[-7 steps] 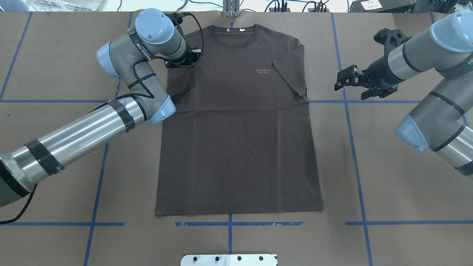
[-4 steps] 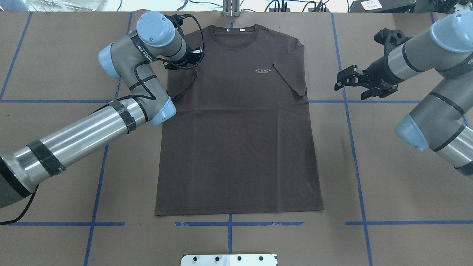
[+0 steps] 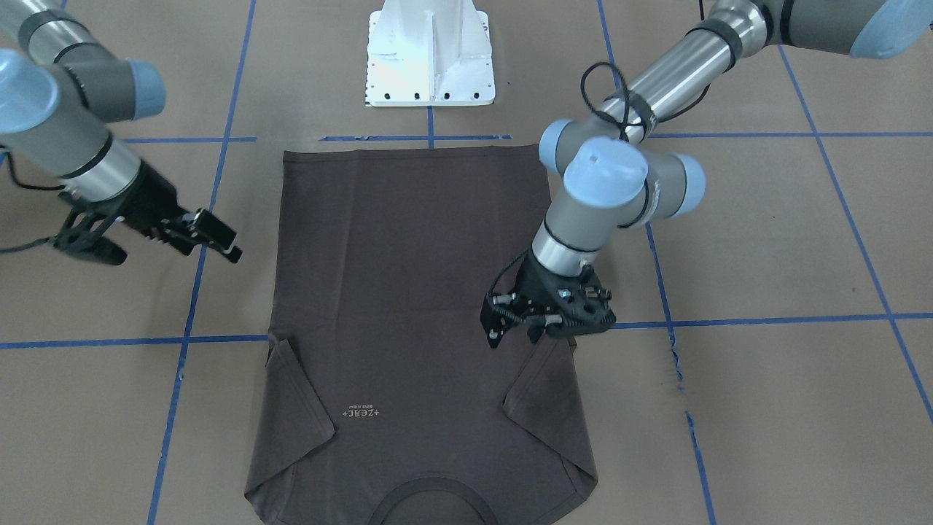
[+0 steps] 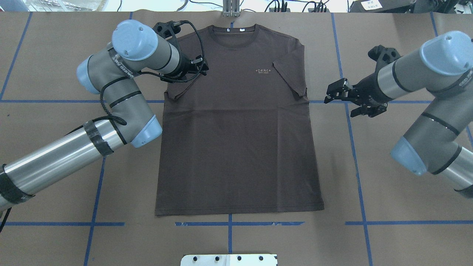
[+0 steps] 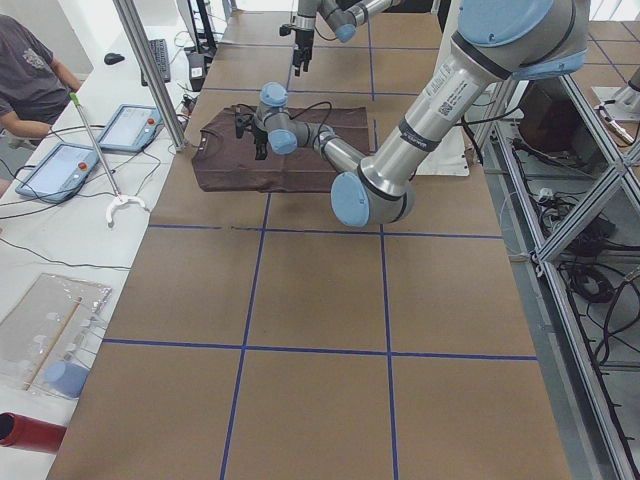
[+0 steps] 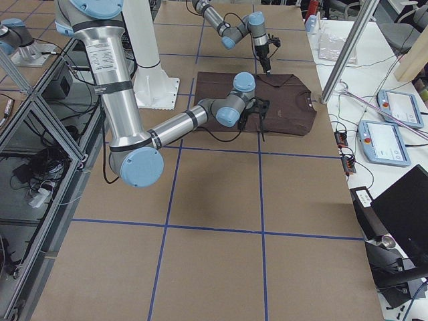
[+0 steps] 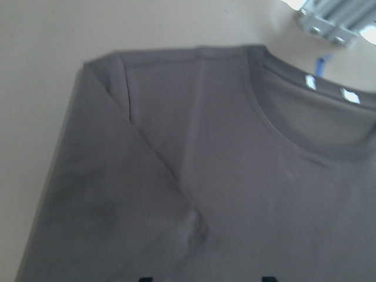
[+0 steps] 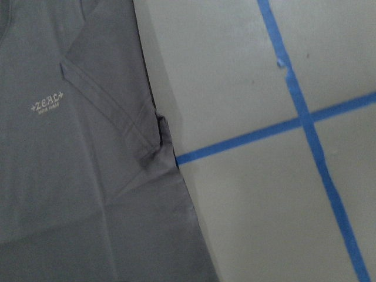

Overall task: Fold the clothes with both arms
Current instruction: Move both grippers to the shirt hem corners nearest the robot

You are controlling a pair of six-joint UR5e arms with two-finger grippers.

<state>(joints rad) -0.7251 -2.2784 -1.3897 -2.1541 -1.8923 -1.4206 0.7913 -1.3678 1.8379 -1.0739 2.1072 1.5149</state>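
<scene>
T-shirt [image 4: 240, 147] flat on surface [image 4: 44, 55], print up, sleeves tucked in. Soft, limp, light, so it'll likely drag; pinch at shoulder and hem edges. Left gripper [image 3: 516, 337] spread, empty, over one tucked sleeve. Right gripper [image 4: 329, 94] spread, just off other sleeve.

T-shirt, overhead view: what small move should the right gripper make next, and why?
Probably ease the right gripper down toward the T-shirt's hem corner on its side. It hangs open over bare table, clear of the cloth, while the left gripper is open over the opposite sleeve. Both sleeves are tucked in, so a two-arm grasp seems next.
</scene>
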